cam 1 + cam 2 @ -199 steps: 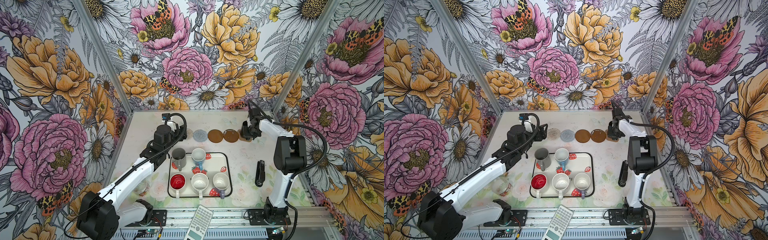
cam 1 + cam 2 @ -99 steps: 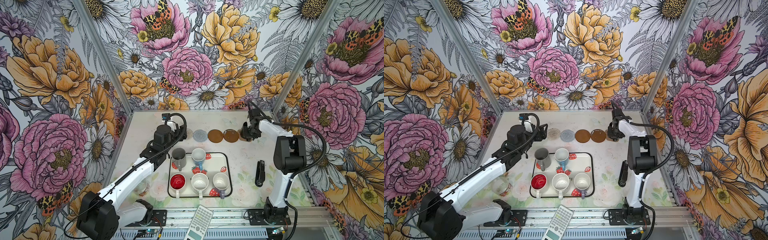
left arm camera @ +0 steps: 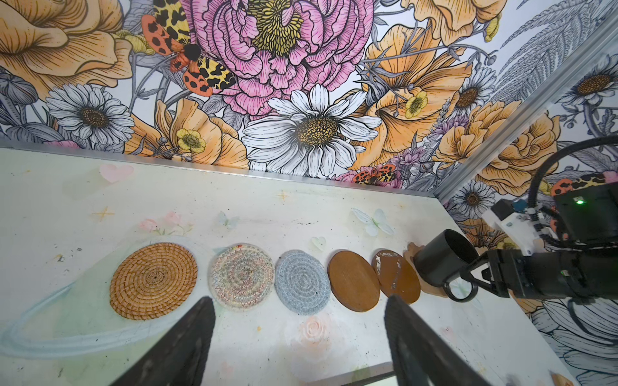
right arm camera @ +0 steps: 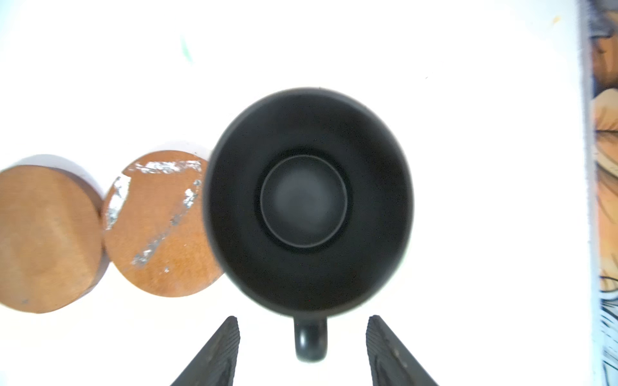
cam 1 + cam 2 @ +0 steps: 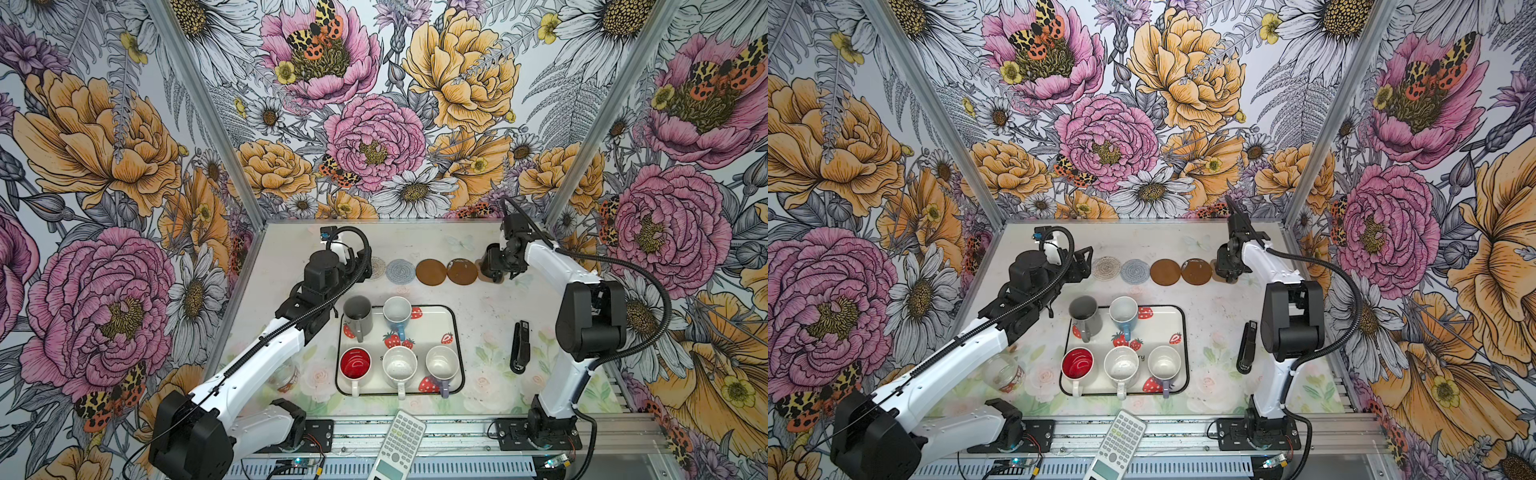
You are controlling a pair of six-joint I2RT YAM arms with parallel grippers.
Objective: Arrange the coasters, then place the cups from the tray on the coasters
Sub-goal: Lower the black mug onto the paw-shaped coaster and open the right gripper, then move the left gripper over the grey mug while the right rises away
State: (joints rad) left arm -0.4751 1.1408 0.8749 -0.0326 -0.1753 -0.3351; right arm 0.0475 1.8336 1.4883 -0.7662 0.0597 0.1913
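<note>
Strawberries [image 5: 392, 340] printed in red dot the white rounded-rectangle tray [image 5: 458, 332] with its thin black rim. Five smooth round mugs stand upright on it: a tall grey mug [image 5: 357, 312], a light blue mug [image 5: 397, 311], a white mug with a red inside [image 5: 355, 362], a white speckled mug [image 5: 400, 363] and a lavender mug [image 5: 441, 362].

Beyond the tray's far edge, flat mats lie in a straight row. They are a tan rattan coaster [image 3: 153, 280] coiled in a spiral, a whitish crochet coaster [image 3: 241, 275], a blue-grey crochet coaster [image 3: 302, 282], a plain brown disc [image 3: 354, 281] and a second brown disc [image 3: 396, 276] with worn silvery patches.

At the end of the row beyond the tray's far right corner, a matte black mug [image 3: 441, 262] stands upright on a paw-shaped coaster [image 3: 412, 250], of which only a tan edge shows. The right gripper [image 4: 302, 319] has its ribbed fingers [image 4: 214, 354] spread to either side of the mug's loop handle, touching neither side.

The left gripper [image 3: 297, 299] hangs beyond the tray's far left corner, near the rattan end of the row, jaws wide apart and empty. A black stapler [image 5: 520, 347] lies right of the tray.
</note>
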